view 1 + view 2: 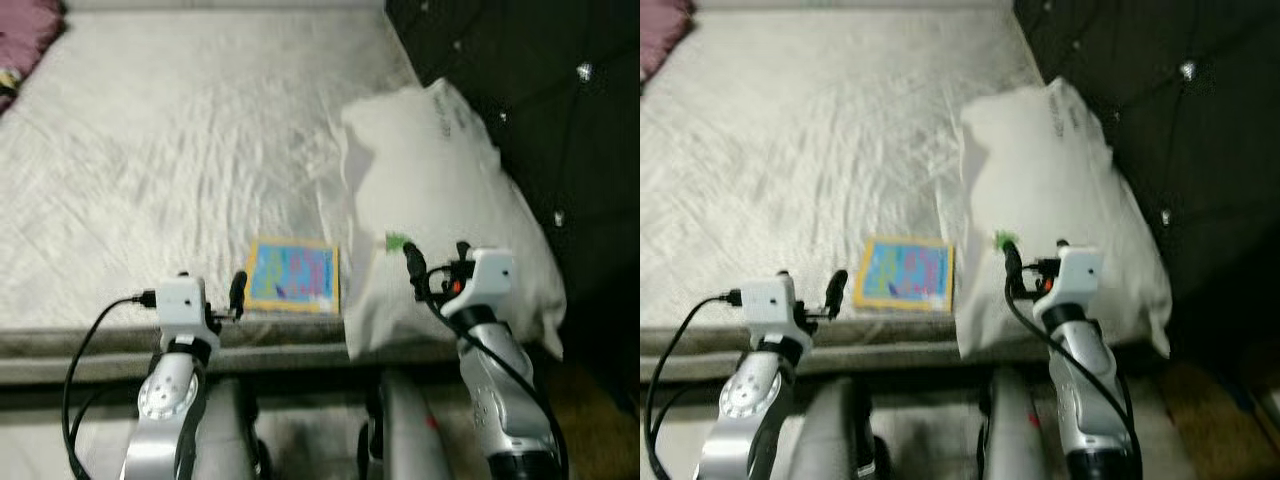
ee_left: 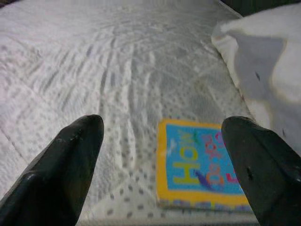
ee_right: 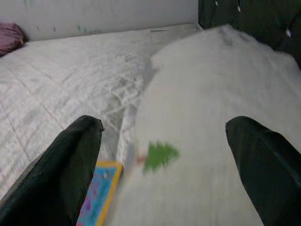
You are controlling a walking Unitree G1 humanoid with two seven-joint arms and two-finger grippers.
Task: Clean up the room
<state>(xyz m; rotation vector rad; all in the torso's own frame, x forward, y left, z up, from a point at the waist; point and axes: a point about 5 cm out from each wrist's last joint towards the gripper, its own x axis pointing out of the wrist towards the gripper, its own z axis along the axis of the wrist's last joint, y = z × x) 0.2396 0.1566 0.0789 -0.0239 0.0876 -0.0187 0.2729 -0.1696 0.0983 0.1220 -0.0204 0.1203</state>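
A thin children's book (image 1: 292, 275) with a yellow border and blue cover lies flat on the white quilted bed (image 1: 170, 150), near its front edge. Beside it to the right rests a big white pillow (image 1: 440, 190) with a small printed green tree (image 1: 396, 241). My left gripper (image 1: 234, 294) hovers at the bed's edge just left of the book, open, with nothing between its fingers (image 2: 70, 165); the book (image 2: 202, 162) lies a little ahead of them. My right gripper (image 1: 413, 262) is open at the pillow's near side, close to the green tree (image 3: 160, 154).
A dark tufted headboard (image 1: 540, 80) rises along the right side behind the pillow. A pink cloth (image 1: 25, 30) lies at the far left corner of the bed. The bed's grey front edge (image 1: 280, 345) runs across just before my arms.
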